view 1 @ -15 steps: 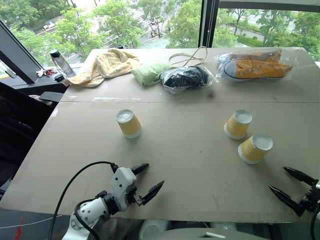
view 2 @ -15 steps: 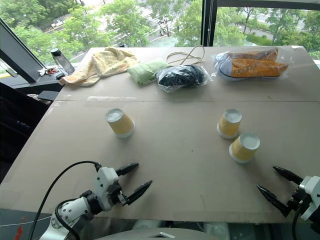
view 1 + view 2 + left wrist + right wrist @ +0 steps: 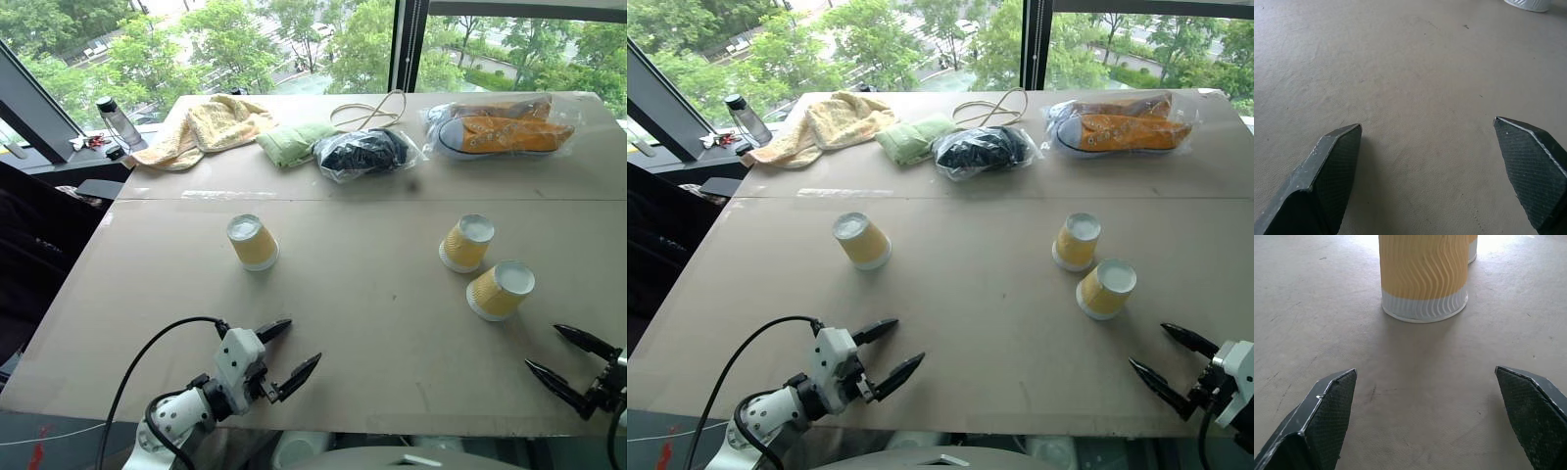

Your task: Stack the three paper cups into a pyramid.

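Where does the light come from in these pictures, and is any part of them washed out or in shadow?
Head views: daylight enters from the windows behind the table; the cups' white bases look bright. Right wrist view: the nearest cup throws a soft shadow toward the right gripper, with glare behind it. Left wrist view: even light, faint shadows beside the left gripper's fingers.

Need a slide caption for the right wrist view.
Open right gripper faces an upside-down paper cup on the table.

Along the far edge of the beige table (image 3: 353,284) we see a clear water bottle (image 3: 119,121), a yellow towel (image 3: 208,127), a folded green cloth (image 3: 294,142), a coiled cord (image 3: 370,113), a bagged dark item (image 3: 364,154) and bagged orange sneakers (image 3: 502,129).
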Controlling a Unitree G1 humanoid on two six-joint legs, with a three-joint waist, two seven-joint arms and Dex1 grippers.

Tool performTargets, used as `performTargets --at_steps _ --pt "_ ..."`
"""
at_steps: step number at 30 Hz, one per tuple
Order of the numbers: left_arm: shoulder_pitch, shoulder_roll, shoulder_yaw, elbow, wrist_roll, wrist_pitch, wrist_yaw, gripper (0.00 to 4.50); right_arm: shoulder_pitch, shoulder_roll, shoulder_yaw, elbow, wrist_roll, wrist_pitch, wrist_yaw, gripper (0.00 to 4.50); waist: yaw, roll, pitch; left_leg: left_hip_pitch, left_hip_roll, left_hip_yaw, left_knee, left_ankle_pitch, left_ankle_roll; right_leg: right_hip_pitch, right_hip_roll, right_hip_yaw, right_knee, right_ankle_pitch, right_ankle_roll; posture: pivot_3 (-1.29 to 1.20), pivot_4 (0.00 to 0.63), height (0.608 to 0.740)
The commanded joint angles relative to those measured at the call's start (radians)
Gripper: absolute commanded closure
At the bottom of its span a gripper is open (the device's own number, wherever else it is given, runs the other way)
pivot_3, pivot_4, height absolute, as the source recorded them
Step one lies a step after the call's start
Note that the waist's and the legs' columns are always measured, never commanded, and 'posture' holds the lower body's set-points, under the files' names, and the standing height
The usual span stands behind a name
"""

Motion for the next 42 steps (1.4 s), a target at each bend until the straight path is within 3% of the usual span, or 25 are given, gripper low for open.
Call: performTargets --at_steps 1,8,12,15,24,27,42 --pt "-0.001 0.004 0.006 0.015 -0.003 -0.023 -0.012 0.07 -0.004 0.009 -0.018 -0.035 0.023 0.003 -0.013 0.0 0.0 0.0 0.0 0.0 0.0 0.0 0.0 0.0 0.0 0.0 0.0 0.0 0.0 0.0 0.0 0.0 0.15 0.734" --pt "-0.016 0.0 0.007 0.039 -0.002 -0.043 -0.02 0.07 -0.004 0.013 -0.017 -0.053 0.021 0.007 -0.02 0.0 0.0 0.0 0.0 0.0 0.0 0.0 0.0 0.0 0.0 0.0 0.0 0.0 0.0 0.0 0.0 0.0 0.15 0.734" --pt "-0.106 0.033 0.058 0.057 -0.054 -0.06 -0.068 0.07 -0.042 0.022 -0.01 -0.188 0.075 0.064 -0.077 0.0 0.0 0.0 0.0 0.0 0.0 0.0 0.0 0.0 0.0 0.0 0.0 0.0 0.002 0.0 0.0 0.0 0.15 0.734" --pt "-0.196 0.093 0.061 0.051 -0.073 -0.037 -0.133 0.07 -0.078 0.025 0.008 -0.222 0.062 0.088 -0.111 0.0 0.0 -0.004 0.002 0.0 0.001 0.0 0.001 0.0 0.0 -0.002 0.0 0.0 0.006 0.0 0.0 0.0 0.15 0.734" --pt "-0.511 0.308 0.082 -0.068 -0.341 0.238 -0.352 0.07 -0.192 0.04 0.06 -0.292 0.06 0.195 -0.225 0.0 -0.004 -0.008 0.003 -0.004 0.0 0.002 0.004 0.003 -0.006 -0.009 0.0 0.002 0.013 0.0 0.0 0.0 0.15 0.734" --pt "-0.568 0.341 0.095 -0.089 -0.394 0.293 -0.382 0.07 -0.207 0.045 0.074 -0.31 0.063 0.216 -0.235 0.0 -0.01 -0.008 0.004 -0.004 0.001 0.003 0.003 0.003 -0.006 -0.011 0.002 0.003 0.015 0.0 0.0 0.0 0.15 0.734" --pt "-0.636 0.387 0.117 -0.134 -0.458 0.393 -0.467 0.07 -0.241 0.05 0.11 -0.326 0.056 0.248 -0.237 0.0 -0.026 -0.009 0.004 -0.003 0.001 0.004 0.004 0.004 -0.006 -0.011 0.002 0.005 0.017 0.0 0.0 0.0 0.15 0.734"
